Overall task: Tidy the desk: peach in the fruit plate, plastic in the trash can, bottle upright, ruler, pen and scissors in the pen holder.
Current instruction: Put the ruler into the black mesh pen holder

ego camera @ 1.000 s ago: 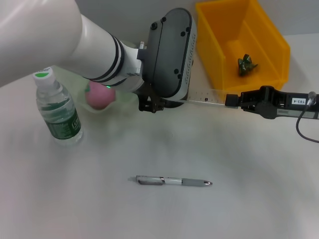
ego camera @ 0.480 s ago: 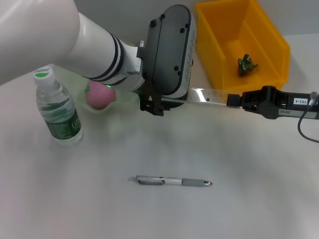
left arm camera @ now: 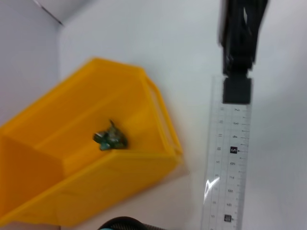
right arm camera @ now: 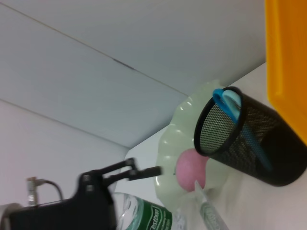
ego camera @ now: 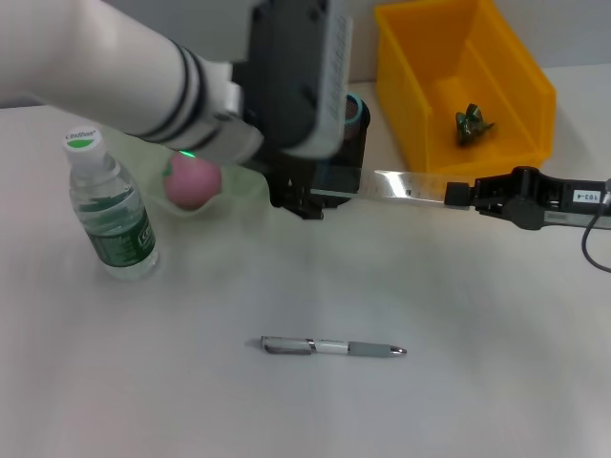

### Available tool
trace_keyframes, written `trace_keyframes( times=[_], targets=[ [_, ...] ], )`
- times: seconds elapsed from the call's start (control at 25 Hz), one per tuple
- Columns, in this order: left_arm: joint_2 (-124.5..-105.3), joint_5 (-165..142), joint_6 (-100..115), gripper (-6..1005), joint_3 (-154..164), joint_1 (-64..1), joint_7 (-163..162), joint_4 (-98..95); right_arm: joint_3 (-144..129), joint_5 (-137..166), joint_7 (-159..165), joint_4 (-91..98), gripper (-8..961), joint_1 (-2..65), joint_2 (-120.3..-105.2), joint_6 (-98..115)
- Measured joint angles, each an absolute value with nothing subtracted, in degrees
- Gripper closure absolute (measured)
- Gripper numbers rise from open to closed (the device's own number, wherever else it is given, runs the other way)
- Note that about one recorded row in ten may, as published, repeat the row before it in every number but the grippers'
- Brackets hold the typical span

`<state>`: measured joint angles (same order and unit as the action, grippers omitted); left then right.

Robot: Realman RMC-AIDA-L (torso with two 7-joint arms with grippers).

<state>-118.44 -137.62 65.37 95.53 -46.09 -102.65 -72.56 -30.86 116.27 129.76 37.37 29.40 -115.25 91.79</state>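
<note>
My right gripper (ego camera: 456, 195) is shut on one end of the clear ruler (ego camera: 406, 186), held level well above the desk (ego camera: 458, 315). The ruler's other end reaches under my left gripper (ego camera: 298, 198), which hangs in front of the black mesh pen holder (ego camera: 355, 116). The left wrist view shows the ruler (left arm camera: 230, 167) with the right gripper (left arm camera: 237, 90) on it. Teal scissors (right arm camera: 229, 106) stand in the pen holder (right arm camera: 249, 139). The peach (ego camera: 191, 181) lies in the fruit plate (ego camera: 243, 186). The plastic (ego camera: 473, 124) is in the yellow trash can (ego camera: 401, 95). The bottle (ego camera: 110, 210) stands upright. The pen (ego camera: 334, 347) lies on the desk.
The left arm's thick white forearm and black wrist block cover the back middle of the desk. The trash can stands at the back right, close behind the right gripper. A cable trails from the right arm at the right edge.
The left wrist has swung left and up, uncovering the pen holder behind it. The right gripper has slid a little to the right with the ruler, and more of the ruler shows.
</note>
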Motion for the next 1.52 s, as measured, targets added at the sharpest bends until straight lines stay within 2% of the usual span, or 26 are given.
trace_keyframes(
  times=[0.4, 0.8, 1.12, 1.52],
  targets=[
    [-118.34, -115.45, 74.57, 199, 79.8, -36.26, -97.35, -78.24, -31.21, 116.27, 129.72, 38.16, 946, 28.13, -113.11, 93.08],
    [-118.24, -90.02, 95.03, 199, 62.15, -29.53, -97.11, -67.42, -31.3, 116.53, 127.1, 38.42, 947, 28.22, -111.88, 96.49],
    [-118.31, -88.59, 99.97, 199, 60.46, -24.14, -93.87, -60.94, -32.34, 116.6, 124.87, 38.72, 946, 28.6, -110.34, 99.44],
    [-117.78, -99.0, 96.65, 200, 59.01, -22.72, -83.31, -47.95, -31.83, 116.11, 125.45, 45.89, 946, 31.39, -110.13, 102.0]
  ],
)
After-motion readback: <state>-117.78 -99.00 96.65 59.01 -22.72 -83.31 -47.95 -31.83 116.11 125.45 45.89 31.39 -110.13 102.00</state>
